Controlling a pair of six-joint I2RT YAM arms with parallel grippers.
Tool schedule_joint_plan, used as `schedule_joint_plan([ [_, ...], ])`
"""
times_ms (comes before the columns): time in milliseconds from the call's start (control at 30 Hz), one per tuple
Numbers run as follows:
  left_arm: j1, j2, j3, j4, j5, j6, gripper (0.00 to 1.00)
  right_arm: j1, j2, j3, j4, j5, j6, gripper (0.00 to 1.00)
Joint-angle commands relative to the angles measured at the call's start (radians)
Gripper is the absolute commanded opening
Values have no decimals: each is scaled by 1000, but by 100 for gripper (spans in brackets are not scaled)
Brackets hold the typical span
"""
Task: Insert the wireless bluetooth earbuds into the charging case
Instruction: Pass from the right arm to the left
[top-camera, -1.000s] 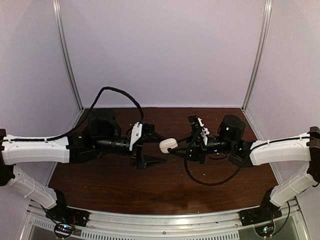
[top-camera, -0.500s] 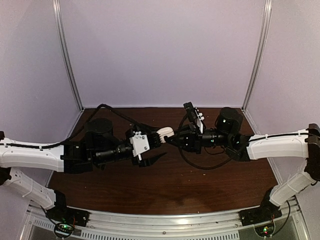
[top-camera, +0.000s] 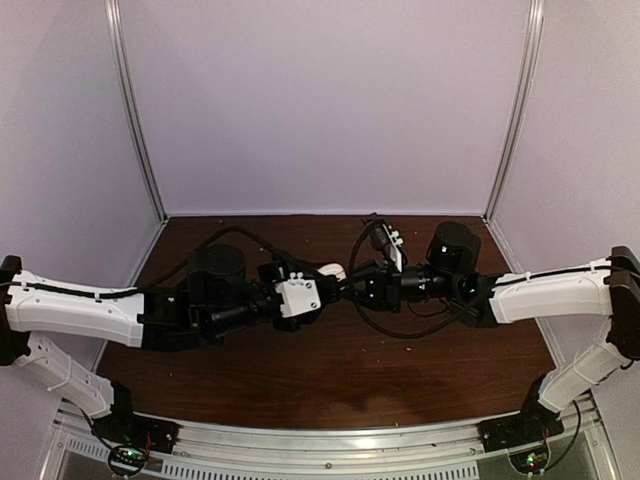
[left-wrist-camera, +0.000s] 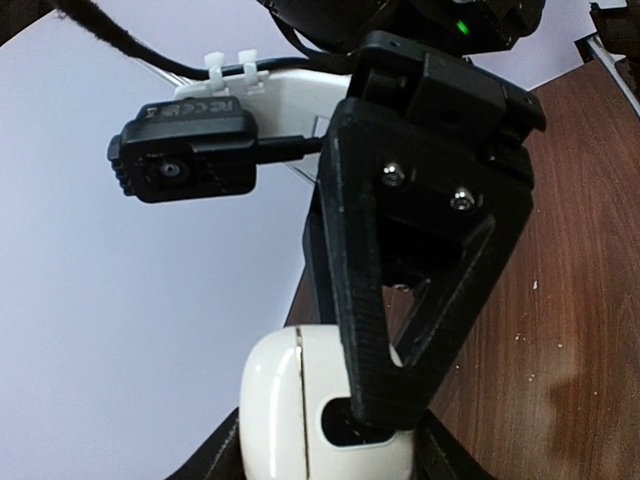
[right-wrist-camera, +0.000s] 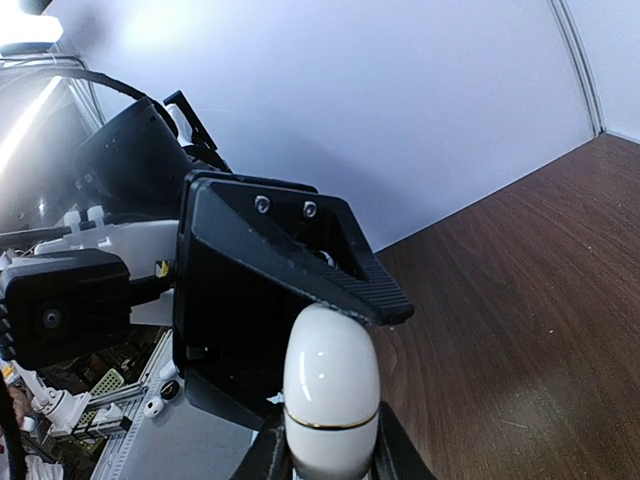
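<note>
A white charging case (top-camera: 330, 270) hangs in mid-air over the brown table, caught between the two arms. Its lid seam looks closed. My right gripper (right-wrist-camera: 330, 445) is shut on its lower end (right-wrist-camera: 330, 385). My left gripper (left-wrist-camera: 325, 445) has come in from the other side, and both of its fingers lie against the case (left-wrist-camera: 285, 400). In the left wrist view a right finger (left-wrist-camera: 400, 300) crosses the case's front. Tiny white and dark round bits (right-wrist-camera: 152, 407) lie on a grey surface, too small to name as earbuds.
The brown table (top-camera: 330, 370) lies under both arms, with pale walls on three sides. A black cable (top-camera: 400, 330) loops beneath the right wrist. A metal rail (top-camera: 330, 440) runs along the near edge.
The left arm shifted slightly as its gripper narrowed round the case. The right gripper kept hold and shifted slightly back.
</note>
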Motion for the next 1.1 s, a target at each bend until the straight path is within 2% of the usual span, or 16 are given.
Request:
schedule_joint_plan([
  [0,-8,10,37,44,-7,9,51,7,9,-6,53,20,21,0],
  [233,-8,10,40,46,5,-26,34,6,14,6,30,21,7,0],
  [300,-6,15,40,47,0,-47,31,2,2,10,16,35,-10,14],
  [400,10,25,45,37,16,-96,27,-14,-26,28,-40,60,-71,27],
  [467,39,28,54,22,53,-150,25,-26,-50,46,-98,89,-122,44],
  [533,70,26,58,15,98,-209,24,-40,-73,60,-151,117,-166,52],
  [800,274,36,33,15,292,-450,24,-148,-186,31,-185,226,-245,98],
  [1067,536,113,44,-41,380,-703,25,-221,-275,-39,-166,307,-257,100],
])
